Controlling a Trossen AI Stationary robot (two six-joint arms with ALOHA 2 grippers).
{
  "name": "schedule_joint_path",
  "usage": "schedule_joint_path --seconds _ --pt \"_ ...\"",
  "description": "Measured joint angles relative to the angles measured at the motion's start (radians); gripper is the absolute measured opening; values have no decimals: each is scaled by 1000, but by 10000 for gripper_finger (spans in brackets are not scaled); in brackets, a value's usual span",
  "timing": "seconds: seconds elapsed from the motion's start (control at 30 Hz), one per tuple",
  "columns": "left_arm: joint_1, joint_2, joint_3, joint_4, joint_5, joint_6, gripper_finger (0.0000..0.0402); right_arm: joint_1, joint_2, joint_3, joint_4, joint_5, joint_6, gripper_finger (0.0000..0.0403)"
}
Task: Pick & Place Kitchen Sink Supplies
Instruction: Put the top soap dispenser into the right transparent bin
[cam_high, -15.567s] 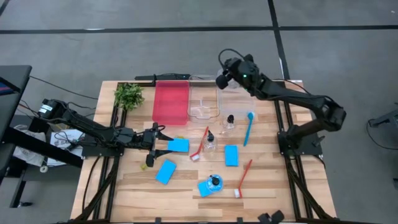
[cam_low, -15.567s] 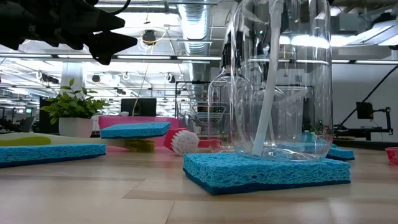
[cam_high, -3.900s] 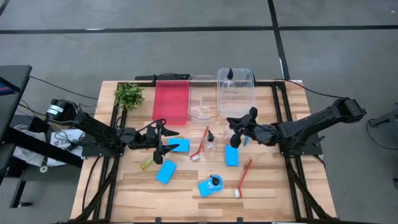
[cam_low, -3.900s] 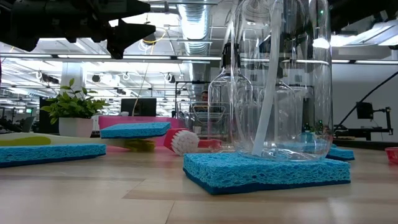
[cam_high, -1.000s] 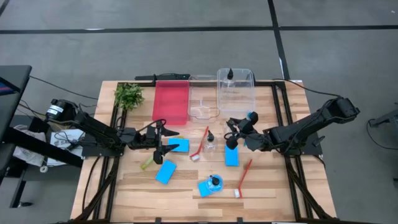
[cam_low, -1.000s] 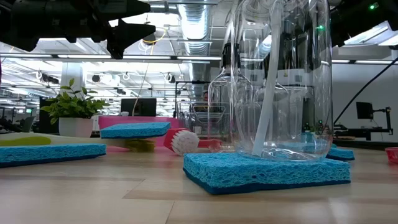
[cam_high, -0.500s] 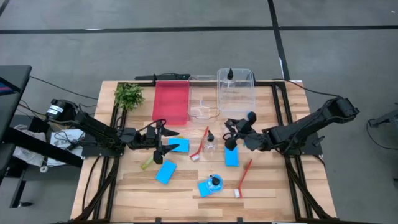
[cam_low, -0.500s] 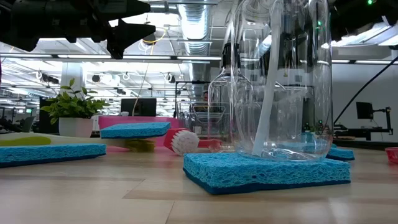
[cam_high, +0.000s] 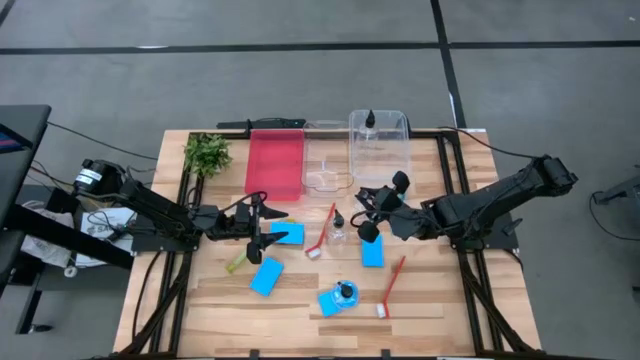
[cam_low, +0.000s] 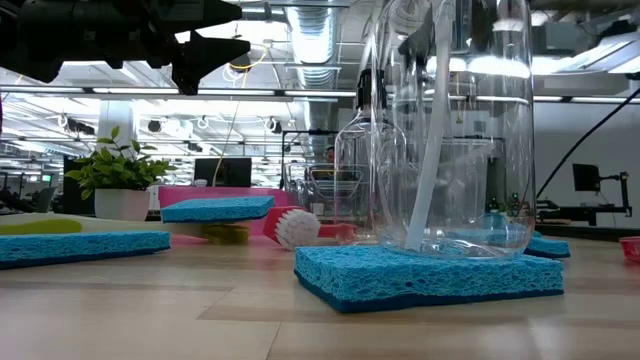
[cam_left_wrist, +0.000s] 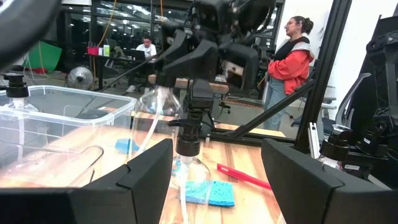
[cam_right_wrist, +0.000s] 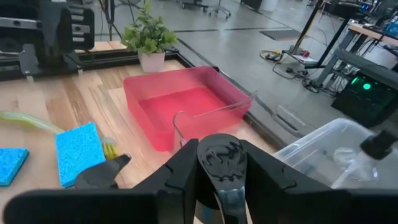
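Two arms mid-table; right gripper straddling bottle.

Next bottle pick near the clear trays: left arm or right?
Right. The right gripper is already at a clear bottle, with its black cap centred in the right wrist view. The left gripper hangs open by a blue sponge, farther from the trays.

A wooden table carries blue sponges, brushes, bottles, a plant sprig and trays at upper center.
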Motion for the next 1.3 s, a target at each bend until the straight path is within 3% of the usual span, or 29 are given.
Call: schedule_joint_path --seconds 0.5,1.0,1.3 --pt "0 0 0 0 0 0 248 0 0 274 -299 3 -1 91" --pt "0 0 0 0 0 0 248 -86 0 390 -304 3 -88 90" --pt "0 0 0 0 0 0 248 -206 0 405 -306 3 -105 90"
